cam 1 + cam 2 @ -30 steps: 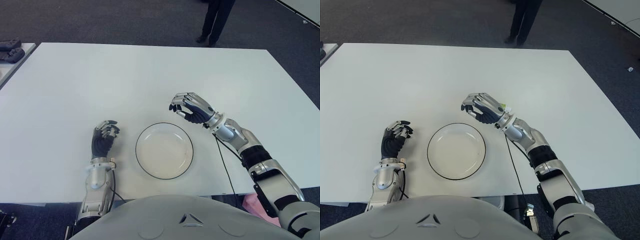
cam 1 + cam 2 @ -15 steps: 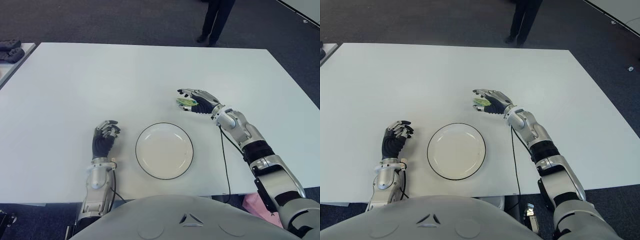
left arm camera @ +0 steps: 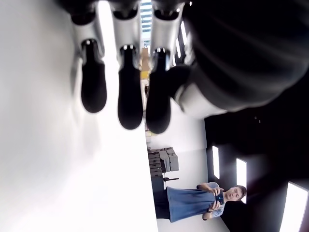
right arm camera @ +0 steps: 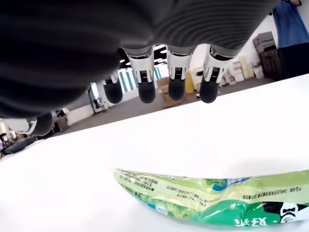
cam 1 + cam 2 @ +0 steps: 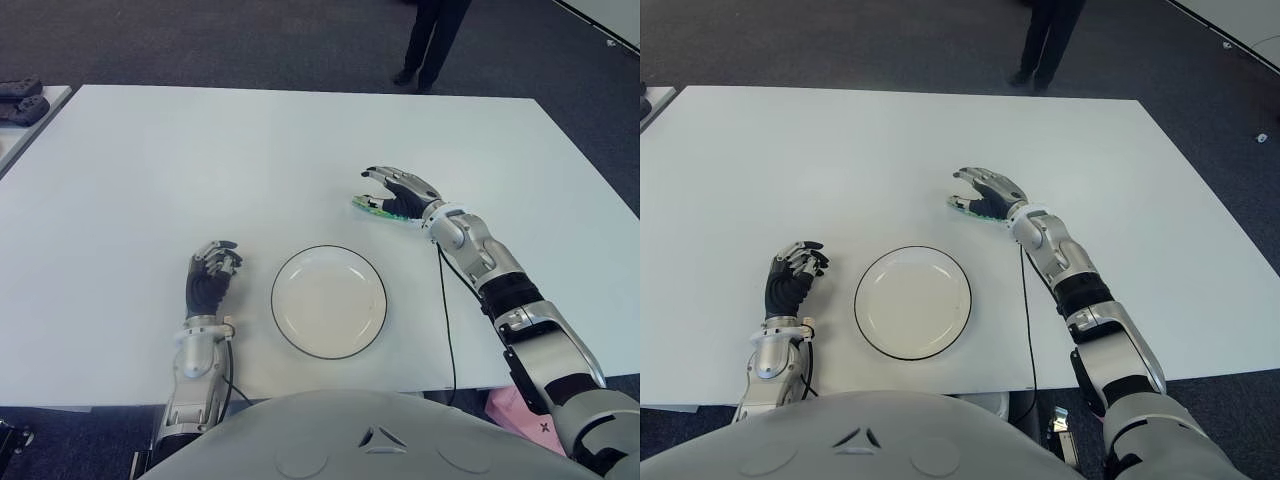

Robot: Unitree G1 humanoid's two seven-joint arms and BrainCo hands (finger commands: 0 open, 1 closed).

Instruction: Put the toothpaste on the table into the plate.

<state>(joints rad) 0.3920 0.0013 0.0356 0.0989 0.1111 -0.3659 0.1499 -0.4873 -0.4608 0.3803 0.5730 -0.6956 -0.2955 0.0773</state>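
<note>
Right wrist view: toothpaste [image 4: 212, 195] flat on table [image 4: 72, 193] | right hand [image 5: 398, 192] spread above, no grip | eyes half hide tube

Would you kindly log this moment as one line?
right hand: open, over toothpaste | toothpaste: on table, beyond plate | plate: empty | left hand: curled, left of plate

Person's dark legs and shoes [image 5: 428, 40] beyond the table's far edge, dark objects [image 5: 20, 98] on a side table at left
</note>
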